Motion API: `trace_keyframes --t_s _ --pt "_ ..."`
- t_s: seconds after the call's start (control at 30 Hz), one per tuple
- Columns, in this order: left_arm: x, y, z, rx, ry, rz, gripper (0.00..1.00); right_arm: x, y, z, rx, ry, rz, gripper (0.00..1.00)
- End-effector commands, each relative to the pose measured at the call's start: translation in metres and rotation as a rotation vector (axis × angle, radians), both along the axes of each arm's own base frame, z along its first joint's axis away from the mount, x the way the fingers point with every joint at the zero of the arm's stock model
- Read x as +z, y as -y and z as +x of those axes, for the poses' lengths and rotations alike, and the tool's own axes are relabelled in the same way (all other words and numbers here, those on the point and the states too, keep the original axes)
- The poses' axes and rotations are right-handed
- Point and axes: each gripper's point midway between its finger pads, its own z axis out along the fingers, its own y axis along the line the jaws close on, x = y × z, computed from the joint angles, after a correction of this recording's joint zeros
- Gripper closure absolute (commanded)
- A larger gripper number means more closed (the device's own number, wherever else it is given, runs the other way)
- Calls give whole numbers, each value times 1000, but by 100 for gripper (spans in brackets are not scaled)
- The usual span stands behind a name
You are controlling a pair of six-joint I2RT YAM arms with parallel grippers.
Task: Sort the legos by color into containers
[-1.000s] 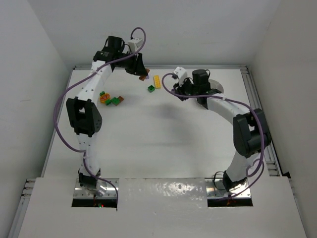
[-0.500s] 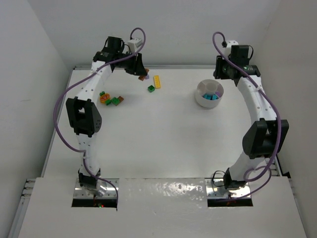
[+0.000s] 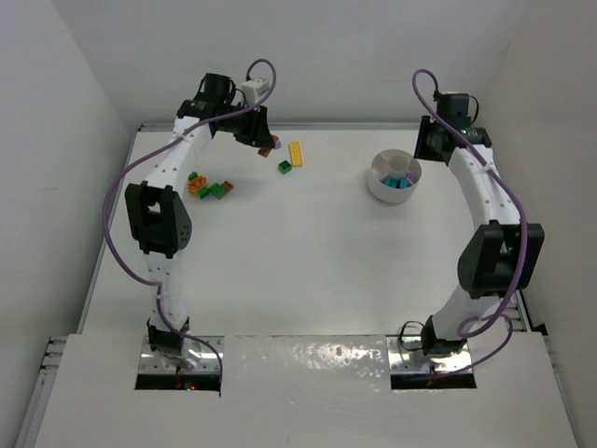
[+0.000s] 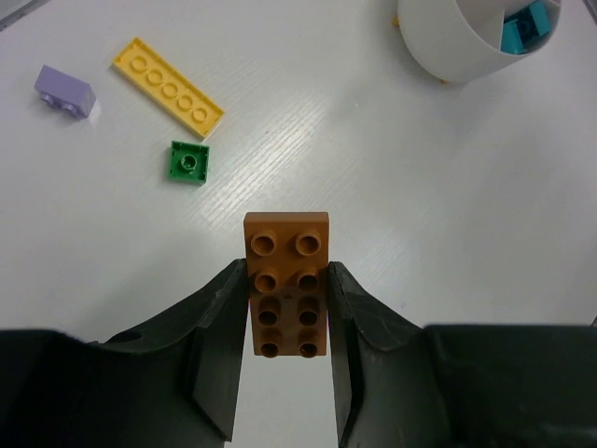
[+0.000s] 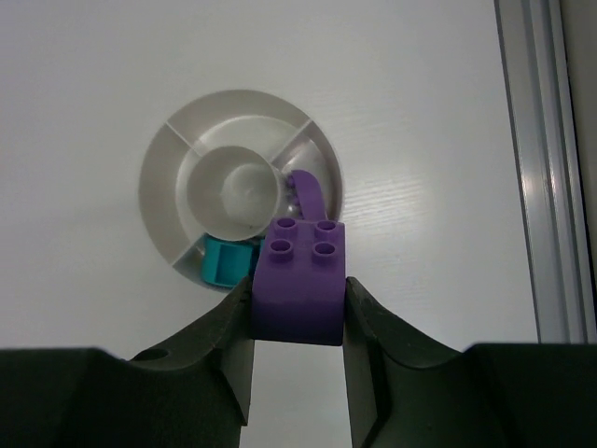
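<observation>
My left gripper [image 4: 287, 273] is shut on a brown lego [image 4: 287, 285], held above the table near the back, just left of centre. Below it lie a lilac lego [image 4: 64, 91], a long yellow plate [image 4: 168, 83] and a small green lego [image 4: 188, 162]. My right gripper [image 5: 298, 287] is shut on a purple lego [image 5: 298, 280], raised by the back right rim of the white divided dish [image 5: 160, 177]. It hangs just right of the dish [image 3: 375, 179] in the top view [image 3: 432, 140]. A teal lego [image 5: 224, 261] and a purple piece [image 5: 306, 191] lie in separate compartments.
A cluster of green and orange legos [image 3: 207, 186] lies left of centre, near the left arm. A metal rail [image 5: 536, 168] runs along the table's right edge close to the dish. White walls enclose the back and sides.
The right arm has swung from over the dish toward the back right corner, uncovering the dish. The left arm has barely moved and still holds the brown lego.
</observation>
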Motion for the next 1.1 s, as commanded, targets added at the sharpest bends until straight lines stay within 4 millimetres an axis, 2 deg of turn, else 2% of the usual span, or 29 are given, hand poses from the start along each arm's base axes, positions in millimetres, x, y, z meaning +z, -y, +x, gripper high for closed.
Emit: trace_keyframes --t_s 0.0,0.27,0.47,0.6,0.7,0.87,1.03,1.07 --pt "32 -2 0 -10 98 5 100 -8 16 -15 -80 -23 11 100" --pt "33 -3 4 0 107 6 100 -15 7 -26 -68 -32 62 100" --pt "34 -4 4 2 113 13 100 -29 -5 -45 -72 -65 138 100" --pt "32 -3 4 -1 110 12 100 -38 -5 -53 -71 -86 130 100" --pt "32 -2 5 -1 113 12 100 -29 -4 -45 -49 -56 121 100" --pt "35 -4 6 11 120 11 100 -24 -17 -23 165 4 63 100" --pt "34 -9 1 28 114 36 100 -24 -6 7 237 26 -53 100" --pt "33 -10 1 32 113 39 100 -16 -4 14 239 45 -69 100"
